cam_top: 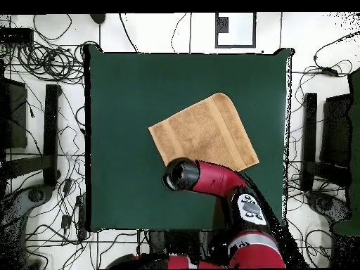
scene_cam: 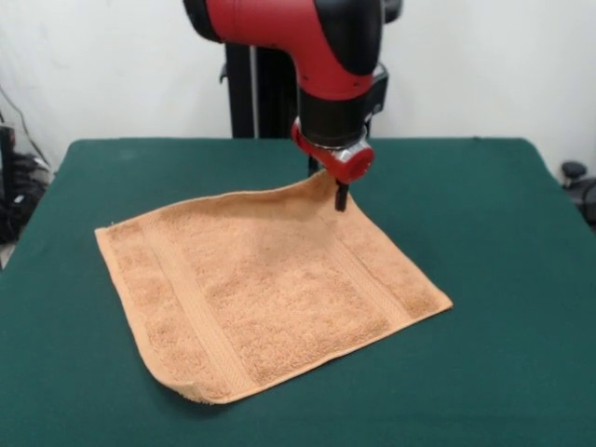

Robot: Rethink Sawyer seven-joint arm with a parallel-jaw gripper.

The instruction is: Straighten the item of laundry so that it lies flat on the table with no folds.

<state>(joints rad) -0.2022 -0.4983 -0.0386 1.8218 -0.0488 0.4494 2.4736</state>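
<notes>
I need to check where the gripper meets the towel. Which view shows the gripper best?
The front view: the gripper hangs below the red wrist at the towel's raised far corner. Overhead, the arm covers the gripper, and only the towel on the green table shows.

Towel (cam_top: 204, 133) spread — arm (cam_top: 211, 177) overlapping.

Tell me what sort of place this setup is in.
Most likely a robotics lab. A red robot arm stands at a table covered in green cloth, working on a towel, and loose cables sprawl over the white floor all round the table.
</notes>
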